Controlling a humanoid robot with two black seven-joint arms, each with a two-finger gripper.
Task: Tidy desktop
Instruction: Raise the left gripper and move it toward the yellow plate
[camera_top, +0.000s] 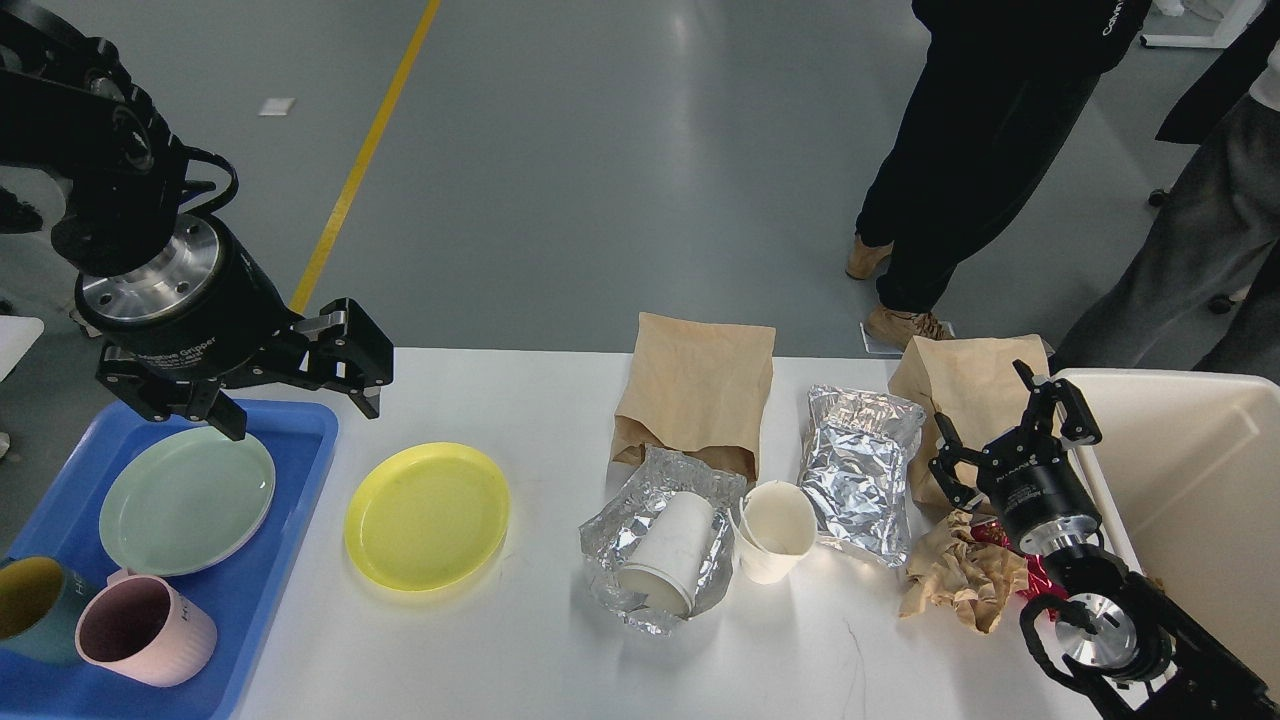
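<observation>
The white desktop (500, 650) carries a yellow plate (427, 515), a brown paper bag (697, 390), crumpled foil (610, 530) around a tipped paper cup (668, 552), an upright paper cup (775, 530), a foil bag (860, 480), a second brown bag (970, 385) and crumpled brown paper (955, 580). My left gripper (302, 418) hangs open and empty above the far edge of the blue tray (240, 600), left of the yellow plate. My right gripper (980, 395) stands open and empty over the second brown bag, beside the crumpled paper.
The blue tray holds a green plate (187, 500), a pink mug (145, 630) and a teal mug (30, 610). A cream bin (1190, 500) stands at the table's right end. Something red (1000, 535) shows under the crumpled paper. Two people's legs (950, 170) stand beyond the far edge.
</observation>
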